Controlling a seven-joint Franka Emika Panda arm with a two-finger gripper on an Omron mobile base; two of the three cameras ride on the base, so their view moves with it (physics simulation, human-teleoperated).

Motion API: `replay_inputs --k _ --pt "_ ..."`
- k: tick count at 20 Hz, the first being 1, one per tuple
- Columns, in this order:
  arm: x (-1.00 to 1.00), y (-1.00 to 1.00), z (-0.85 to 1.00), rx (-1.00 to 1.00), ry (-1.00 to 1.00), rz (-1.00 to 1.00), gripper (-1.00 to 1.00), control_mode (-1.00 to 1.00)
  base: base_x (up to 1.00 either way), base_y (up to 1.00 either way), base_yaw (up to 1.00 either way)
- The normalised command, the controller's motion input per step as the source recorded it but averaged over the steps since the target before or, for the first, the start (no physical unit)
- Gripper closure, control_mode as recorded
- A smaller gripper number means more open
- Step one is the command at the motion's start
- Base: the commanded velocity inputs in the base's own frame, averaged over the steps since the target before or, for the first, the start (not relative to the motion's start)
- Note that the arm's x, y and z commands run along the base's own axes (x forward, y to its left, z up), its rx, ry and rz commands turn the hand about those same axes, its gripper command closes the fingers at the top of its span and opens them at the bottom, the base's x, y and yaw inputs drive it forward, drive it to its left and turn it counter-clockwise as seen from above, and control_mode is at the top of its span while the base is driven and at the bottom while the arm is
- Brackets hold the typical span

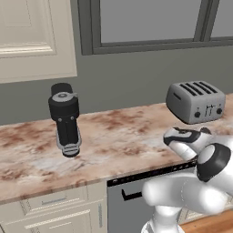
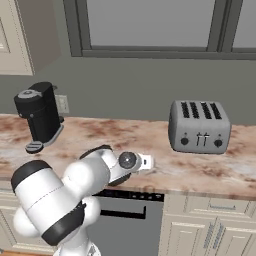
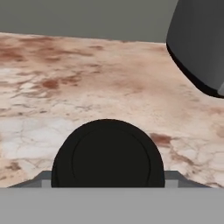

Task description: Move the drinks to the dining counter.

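Cup lid (image 3: pixel 107 153): black round disc at 6 o'clock in the hand view, close under the camera. You are looking down onto the lidded cup; its tan body is hidden beneath the lid.
Cup location: on the window worktop (image 1: pixel 118 141), near its front edge, by my reading of where the hand sits in the base views.
Carton: can't place it from these pictures.
Claw (image 2: pixel 146 161): low over the worktop, at 8 o'clock from the toaster (image 2: pixel 199 126). Fingertips are visible, apart on either side of the lid; you cannot tell whether the jaws are clamped on the cup.
Toaster: grey, at 1 o'clock in the hand view, near the cup but apart from it.
Coffee machine (image 1: pixel 64 119): black, well apart, at 9 o'clock along the worktop.
Risk 1: grip off-centre on the lid rather than the body; the cup could slip or tip on lift.
Risk 2: a swing toward 1 o'clock could clip the toaster.
Risk 3: the front edge is near; a nudge could push the cup off.
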Motion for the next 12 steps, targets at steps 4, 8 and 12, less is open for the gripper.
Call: replay_inputs --k 4,8,12 --pt "-0.34 0.0 0.64 0.0 0.0 0.01 1.0 -1.0 0.0 0.0 0.0" --pt "-0.54 0.0 0.88 0.0 0.0 0.0 1.0 -1.0 0.0 0.0 0.0" --pt "-0.58 0.0 0.94 0.0 0.0 0.02 1.0 -1.0 0.0 0.0 0.0"
